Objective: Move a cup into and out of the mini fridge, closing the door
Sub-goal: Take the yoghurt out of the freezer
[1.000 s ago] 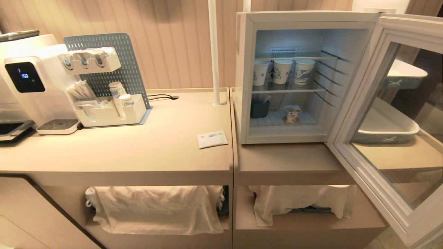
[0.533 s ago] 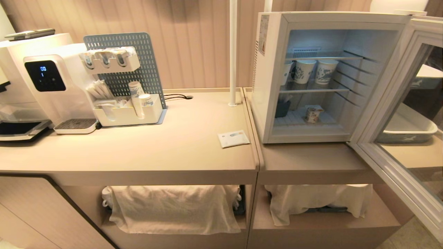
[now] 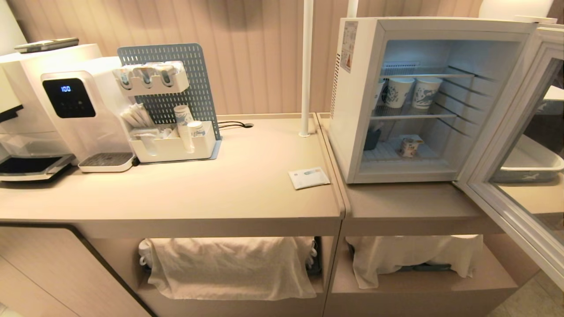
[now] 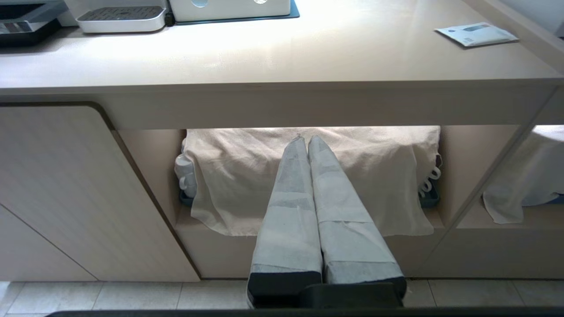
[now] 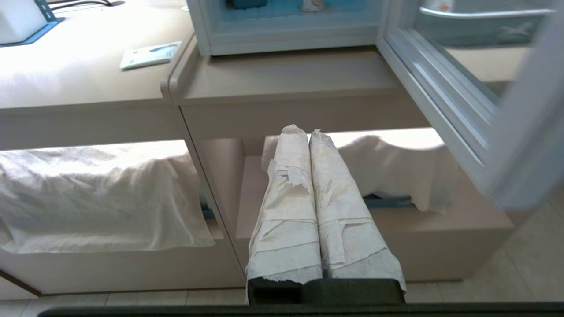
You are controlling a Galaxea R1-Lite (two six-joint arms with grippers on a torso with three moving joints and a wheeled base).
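Note:
The mini fridge (image 3: 352, 110) stands on the right counter with its door (image 3: 509, 103) swung wide open to the right. The cup (image 3: 410, 146), squat and white with an orange print, sits on the fridge's bottom shelf. Neither arm shows in the head view. In the left wrist view my left gripper (image 4: 306, 140) is shut and empty, held low in front of the cloth-covered lower shelf. My right gripper (image 5: 304, 130) is also shut and empty, low before the counter under the fridge (image 5: 286, 42), with the open door (image 5: 432, 105) beside it.
Tall paper cups (image 3: 403, 91) stand on the fridge's upper shelf, with a dark container (image 3: 372, 138) below. A packet (image 3: 309, 178) lies near the counter seam. A water dispenser (image 3: 79, 114), pegboard organiser (image 3: 167, 110) and white pole (image 3: 306, 66) stand farther left. Cloths (image 3: 229, 264) drape the lower shelves.
The whole head view has shifted, with everything now farther right in the picture, so the camera has moved left. Nothing on the counter or in the fridge has moved.

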